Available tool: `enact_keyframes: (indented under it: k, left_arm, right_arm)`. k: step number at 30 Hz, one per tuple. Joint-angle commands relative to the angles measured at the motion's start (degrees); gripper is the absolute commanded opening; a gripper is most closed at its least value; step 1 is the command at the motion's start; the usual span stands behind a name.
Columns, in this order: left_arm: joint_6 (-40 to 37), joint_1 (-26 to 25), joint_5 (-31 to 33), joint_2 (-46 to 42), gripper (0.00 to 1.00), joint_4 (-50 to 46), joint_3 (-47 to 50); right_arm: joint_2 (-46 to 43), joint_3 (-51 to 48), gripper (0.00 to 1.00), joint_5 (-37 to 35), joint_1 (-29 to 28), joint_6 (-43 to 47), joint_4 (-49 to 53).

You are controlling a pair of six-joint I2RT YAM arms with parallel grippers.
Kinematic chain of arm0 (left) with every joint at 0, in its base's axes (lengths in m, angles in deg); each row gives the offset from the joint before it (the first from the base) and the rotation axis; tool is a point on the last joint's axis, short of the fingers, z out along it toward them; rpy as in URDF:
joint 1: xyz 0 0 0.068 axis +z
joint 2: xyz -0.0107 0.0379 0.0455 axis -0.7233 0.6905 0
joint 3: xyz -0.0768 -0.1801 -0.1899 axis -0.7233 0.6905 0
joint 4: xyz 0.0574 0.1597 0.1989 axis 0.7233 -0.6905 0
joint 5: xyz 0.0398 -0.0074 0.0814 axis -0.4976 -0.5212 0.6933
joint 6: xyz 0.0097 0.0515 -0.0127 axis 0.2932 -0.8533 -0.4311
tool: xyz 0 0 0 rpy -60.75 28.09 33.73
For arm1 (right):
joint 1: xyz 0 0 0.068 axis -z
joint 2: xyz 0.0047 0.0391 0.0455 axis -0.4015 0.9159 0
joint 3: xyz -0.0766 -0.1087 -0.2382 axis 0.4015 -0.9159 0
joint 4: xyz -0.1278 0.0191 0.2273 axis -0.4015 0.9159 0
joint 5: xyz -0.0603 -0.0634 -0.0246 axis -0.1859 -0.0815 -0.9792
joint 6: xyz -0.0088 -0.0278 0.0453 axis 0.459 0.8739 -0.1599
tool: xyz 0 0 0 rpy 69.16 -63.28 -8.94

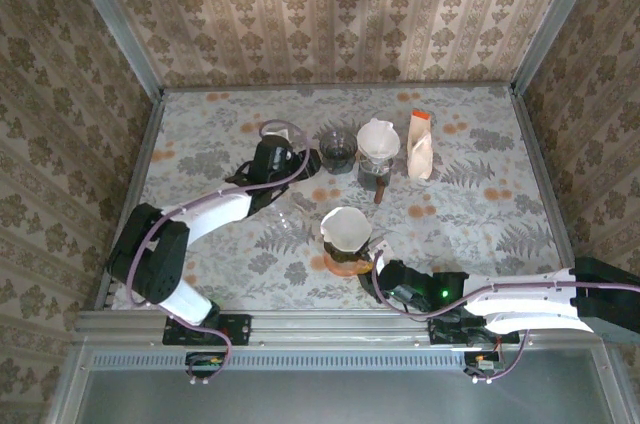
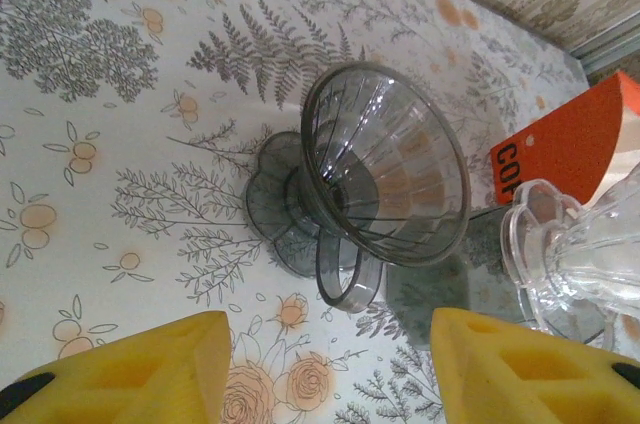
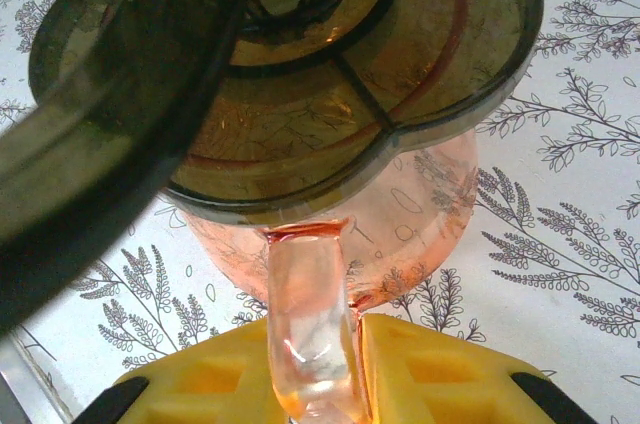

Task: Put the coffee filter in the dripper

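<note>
Left gripper (image 2: 325, 349): yellow fingers (image 2: 120, 374) well apart, nothing between them. It is aimed at the smoked grey dripper (image 2: 385, 164), which stands empty on the floral table (image 1: 480, 224), handle toward the gripper.

Right gripper (image 3: 312, 344): clamped on the handle (image 3: 305, 284) of the pink glass server (image 3: 420, 204), which carries a dark dripper (image 3: 380, 94).

Coffee filter (image 1: 345, 227): white paper cone, seemingly already in the mouth of that near dripper. A 2nd white cone (image 1: 378, 137) sits behind, just beside an orange-topped packet (image 1: 420, 144).

Step, as judged: the right arm steadies the server while the left draws back from the empty grey dripper.

Next move calls for drawing the left arm back clear of the grey dripper, since thin plastic may skid.
</note>
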Motion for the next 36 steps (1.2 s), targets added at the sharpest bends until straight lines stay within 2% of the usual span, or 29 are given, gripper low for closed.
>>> enact_keyframes:
  k: [1, 13, 25, 36]
  left_arm:
    - [-0.19, -0.68, 1.26, 1.72, 0.56, -2.87, -2.79]
    - [-0.54, -0.68, 0.59, 1.89, 0.54, -7.81, -0.74]
    - [0.49, 1.6, 0.55, -4.83, 0.53, -8.33, 8.62]
    - [0.3, 5.57, 0.41, -16.0, 0.53, -10.64, 17.53]
  right_arm:
    - [-0.96, 0.51, 0.26, -2.01, -0.28, -0.1, -0.22]
    - [-2.94, -0.25, 0.26, -2.79, -0.24, -0.07, -0.17]
    - [-1.49, -0.11, 0.26, -3.18, -0.28, -0.22, -0.67]
    - [4.26, 2.49, 0.25, -3.16, 1.39, 2.19, -4.93]
